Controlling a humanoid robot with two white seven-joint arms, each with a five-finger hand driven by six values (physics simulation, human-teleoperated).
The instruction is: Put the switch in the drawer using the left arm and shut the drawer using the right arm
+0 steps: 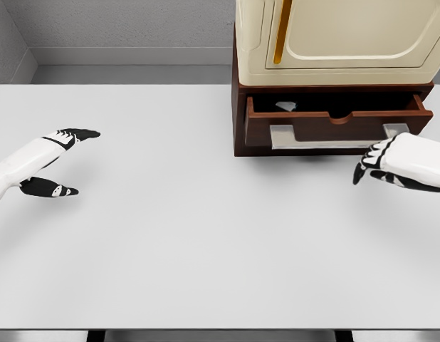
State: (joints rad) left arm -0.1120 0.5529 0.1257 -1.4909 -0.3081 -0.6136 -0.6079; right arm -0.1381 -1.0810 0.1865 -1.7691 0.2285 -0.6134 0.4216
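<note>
White surface (206,235) carries a cabinet (334,43) at its far right edge. The drawer (334,122) stands open; the switch (285,106) lies inside. Right hand (380,162), fingers curled and empty, sits just before the drawer front, nearer. Left hand (60,160) is released, near the left edge.

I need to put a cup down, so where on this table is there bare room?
Bare tabletop spans the middle, between the left hand and right hand, down to the front edge. It is crowded at the back right: the open drawer juts from the cabinet, right hand just before it.
</note>
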